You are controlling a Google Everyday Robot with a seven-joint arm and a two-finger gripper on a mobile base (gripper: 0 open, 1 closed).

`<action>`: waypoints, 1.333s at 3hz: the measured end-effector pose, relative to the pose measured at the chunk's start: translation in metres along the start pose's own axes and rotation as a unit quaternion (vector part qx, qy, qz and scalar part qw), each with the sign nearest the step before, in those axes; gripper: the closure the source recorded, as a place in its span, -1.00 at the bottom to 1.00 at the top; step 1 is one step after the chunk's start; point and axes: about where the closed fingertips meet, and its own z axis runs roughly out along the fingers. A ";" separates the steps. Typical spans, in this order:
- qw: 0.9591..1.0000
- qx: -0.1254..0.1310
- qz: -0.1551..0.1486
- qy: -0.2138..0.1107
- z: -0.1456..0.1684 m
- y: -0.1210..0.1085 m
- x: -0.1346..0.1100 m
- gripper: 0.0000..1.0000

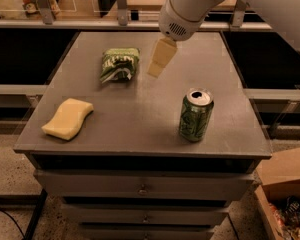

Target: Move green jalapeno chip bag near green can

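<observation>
The green jalapeno chip bag [119, 64] lies crumpled on the grey table [140, 114], at the back left of centre. The green can [195, 115] stands upright at the front right, silver top showing. My gripper [159, 60] hangs from the white arm above the table's back middle, just right of the bag and apart from it. It is well behind and left of the can. It holds nothing that I can see.
A yellow sponge [67, 119] lies near the table's front left edge. The table is a drawer cabinet. A cardboard box [285, 189] sits on the floor at the right. Railings and shelving run behind the table.
</observation>
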 end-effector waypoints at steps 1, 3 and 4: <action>1.000 0.007 0.009 -0.017 0.029 -0.005 -0.010 -1.00; 1.000 0.002 0.015 -0.027 0.045 -0.006 -0.019 -1.00; 0.999 -0.003 0.020 -0.034 0.066 -0.007 -0.030 -1.00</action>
